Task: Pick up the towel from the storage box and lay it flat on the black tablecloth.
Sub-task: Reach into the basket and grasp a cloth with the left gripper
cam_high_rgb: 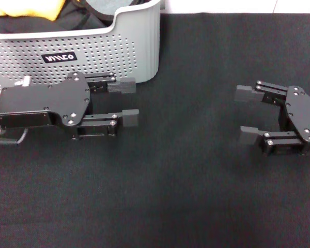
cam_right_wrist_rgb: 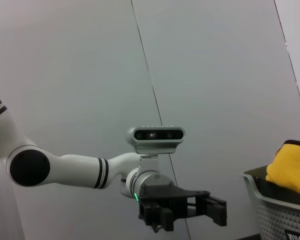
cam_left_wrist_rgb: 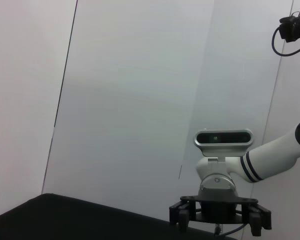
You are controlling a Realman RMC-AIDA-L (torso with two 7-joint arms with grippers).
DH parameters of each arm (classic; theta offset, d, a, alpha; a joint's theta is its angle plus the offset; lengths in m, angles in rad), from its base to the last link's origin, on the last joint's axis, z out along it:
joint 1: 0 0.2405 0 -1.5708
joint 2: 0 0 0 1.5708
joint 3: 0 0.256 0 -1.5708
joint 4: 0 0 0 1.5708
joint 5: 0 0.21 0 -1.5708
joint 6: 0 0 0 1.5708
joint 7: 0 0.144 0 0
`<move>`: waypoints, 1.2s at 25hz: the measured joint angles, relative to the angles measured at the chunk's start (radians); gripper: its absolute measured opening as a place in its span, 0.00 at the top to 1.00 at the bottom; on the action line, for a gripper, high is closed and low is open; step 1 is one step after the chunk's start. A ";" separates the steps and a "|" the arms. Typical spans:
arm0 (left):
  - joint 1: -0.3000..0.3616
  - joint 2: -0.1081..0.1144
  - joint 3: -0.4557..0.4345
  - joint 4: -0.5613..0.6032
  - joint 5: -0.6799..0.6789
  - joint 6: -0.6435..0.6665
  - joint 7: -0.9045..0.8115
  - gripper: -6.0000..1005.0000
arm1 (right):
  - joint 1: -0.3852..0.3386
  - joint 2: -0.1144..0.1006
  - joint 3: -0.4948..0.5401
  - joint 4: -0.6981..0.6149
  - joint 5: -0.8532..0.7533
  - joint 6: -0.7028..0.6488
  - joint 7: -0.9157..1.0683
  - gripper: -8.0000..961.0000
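The towel (cam_high_rgb: 28, 9) lies bunched in the storage box (cam_high_rgb: 82, 49) at the back left, its yellow-orange face up among dark cloths; the right wrist view shows the towel (cam_right_wrist_rgb: 290, 167) heaped above the storage box's rim (cam_right_wrist_rgb: 272, 200). The black tablecloth (cam_high_rgb: 186, 186) covers the table. My left gripper (cam_high_rgb: 125, 102) hovers open just in front of the box's perforated wall, fingers pointing right, nothing between them. My right gripper (cam_high_rgb: 246, 114) stands open over the cloth at the right, fingers pointing left, empty. The left wrist view shows the right gripper (cam_left_wrist_rgb: 217, 218) from the front.
Dark grey and black cloths (cam_high_rgb: 85, 15) fill the rest of the box beside the towel. A white strip (cam_high_rgb: 237, 6) runs along the tablecloth's far edge. Plain grey wall panels (cam_left_wrist_rgb: 140, 100) stand behind the table.
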 joint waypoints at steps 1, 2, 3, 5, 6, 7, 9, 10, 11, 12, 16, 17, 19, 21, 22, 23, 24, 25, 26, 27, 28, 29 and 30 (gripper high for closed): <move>0.000 0.000 0.000 0.000 0.000 0.000 0.000 0.32 | 0.000 0.000 0.000 0.000 0.000 0.000 0.000 0.10; -0.001 0.000 0.000 0.000 0.000 -0.001 0.001 0.33 | 0.000 0.000 0.000 0.000 0.000 0.001 -0.001 0.10; -0.001 0.000 0.000 0.000 0.000 -0.001 0.001 0.33 | 0.000 0.000 0.000 0.000 0.000 0.002 -0.001 0.10; -0.001 0.000 0.000 0.000 0.001 -0.001 0.001 0.33 | 0.000 0.000 0.000 0.000 0.000 0.008 -0.001 0.10; -0.001 0.000 0.000 0.000 0.001 -0.002 0.001 0.33 | 0.000 0.000 0.000 0.000 -0.001 0.009 -0.001 0.10; -0.001 0.000 0.000 0.000 0.001 -0.001 0.001 0.33 | 0.000 0.000 0.000 0.000 -0.001 0.009 -0.001 0.10; -0.001 0.000 0.000 0.000 0.001 -0.002 0.001 0.33 | 0.001 0.000 0.000 0.000 -0.001 0.010 -0.001 0.10; -0.001 0.000 0.000 0.000 0.001 -0.001 0.001 0.32 | 0.002 0.000 0.000 0.000 -0.001 0.010 -0.002 0.10; -0.001 0.000 0.000 0.000 0.001 -0.002 0.001 0.32 | 0.002 0.000 0.000 0.000 -0.001 0.011 -0.002 0.10; -0.001 0.000 0.000 0.000 0.001 -0.002 0.001 0.32 | 0.002 0.000 0.000 0.000 -0.001 0.011 -0.002 0.10; -0.001 0.000 0.000 0.000 0.001 -0.003 0.001 0.32 | 0.004 0.000 0.000 0.000 -0.001 0.013 -0.003 0.10; -0.001 0.000 0.000 0.000 0.001 -0.004 0.001 0.32 | 0.005 0.000 0.000 0.000 -0.001 0.014 -0.005 0.10; -0.001 0.000 0.000 0.000 0.000 -0.008 0.001 0.32 | 0.005 0.000 0.000 0.000 -0.001 0.017 -0.008 0.10; -0.001 0.000 0.000 0.000 0.000 -0.012 0.002 0.32 | 0.005 0.000 0.000 0.000 -0.001 0.020 -0.009 0.10; -0.001 0.000 0.000 0.000 0.000 -0.013 0.002 0.32 | 0.005 0.000 0.000 0.000 -0.001 0.023 -0.009 0.10; -0.001 0.000 0.000 0.000 -0.001 -0.014 0.002 0.32 | 0.005 0.000 0.000 0.000 -0.001 0.024 -0.009 0.10; -0.001 0.000 0.000 0.000 -0.003 -0.014 0.003 0.32 | 0.005 0.000 0.000 0.000 -0.001 0.024 -0.010 0.10; -0.001 0.000 0.000 0.000 -0.006 -0.014 0.003 0.33 | 0.005 0.000 0.000 0.000 -0.001 0.025 -0.010 0.10; -0.001 0.000 -0.003 0.000 -0.007 -0.014 0.003 0.33 | 0.005 0.000 0.000 0.000 -0.001 0.026 -0.011 0.10; -0.002 0.000 -0.009 0.002 -0.009 -0.014 0.003 0.33 | 0.005 0.000 0.000 0.000 -0.001 0.033 -0.011 0.10; -0.003 0.000 -0.019 0.004 -0.010 -0.014 0.003 0.33 | 0.005 0.000 0.000 0.000 -0.001 0.038 -0.012 0.10; -0.007 0.000 -0.037 0.006 -0.010 -0.014 0.001 0.33 | 0.005 0.000 0.000 0.000 -0.001 0.051 -0.012 0.10; -0.012 0.000 -0.061 0.007 -0.010 -0.014 -0.002 0.33 | 0.004 0.000 0.000 0.000 -0.001 0.066 -0.013 0.10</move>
